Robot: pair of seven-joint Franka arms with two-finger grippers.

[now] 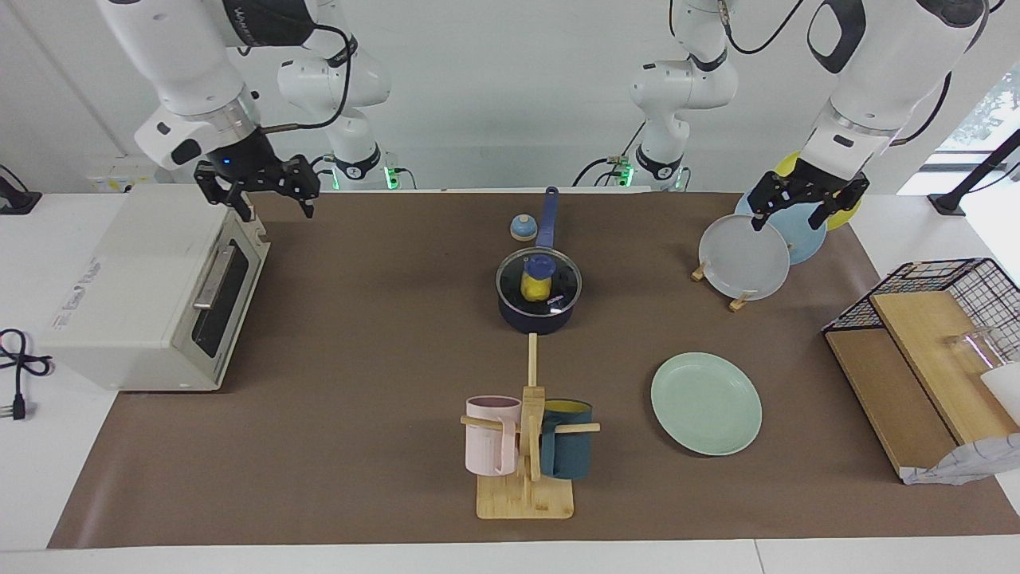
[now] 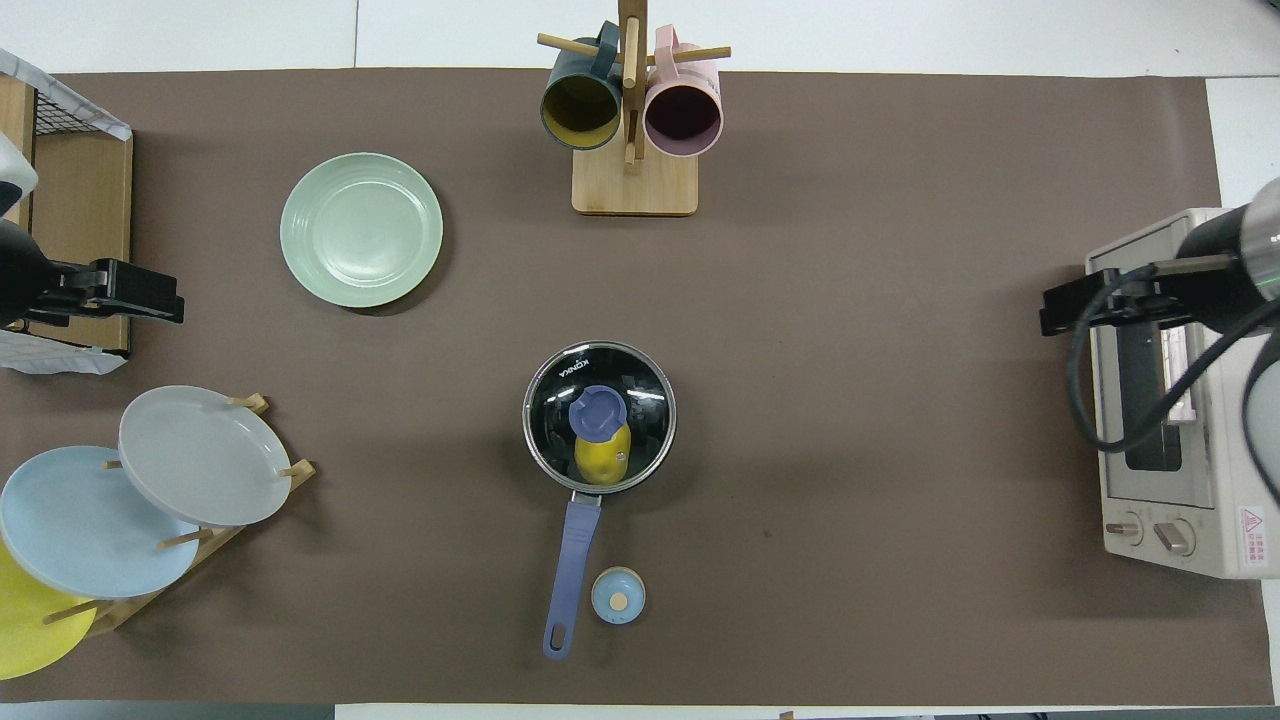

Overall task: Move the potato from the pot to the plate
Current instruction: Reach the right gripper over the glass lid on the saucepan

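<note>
The small lumpy yellow potato [image 1: 536,286] sits inside the dark navy long-handled pot [image 1: 539,312] under its glass lid [image 1: 539,281] (pale mint-green ridged plate [image 1: 706,403] at the pot's four o'clock in the facing view), so lifting that lid seems the first job, with the right gripper [image 1: 272,194] spread empty over the white toaster oven [image 1: 151,291] and the left gripper [image 1: 787,209] spread empty, waiting over the plate rack [image 1: 737,300].

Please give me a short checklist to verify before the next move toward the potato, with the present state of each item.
1. Potato is in the pot: ok.
2. Pot is open for reaching in: not ok, the glass lid is on it.
3. Plate is bare: ok.
4. Right gripper is empty and open, over the toaster oven's edge: ok.
5. Left gripper is empty and open, over the plate rack: ok.
</note>
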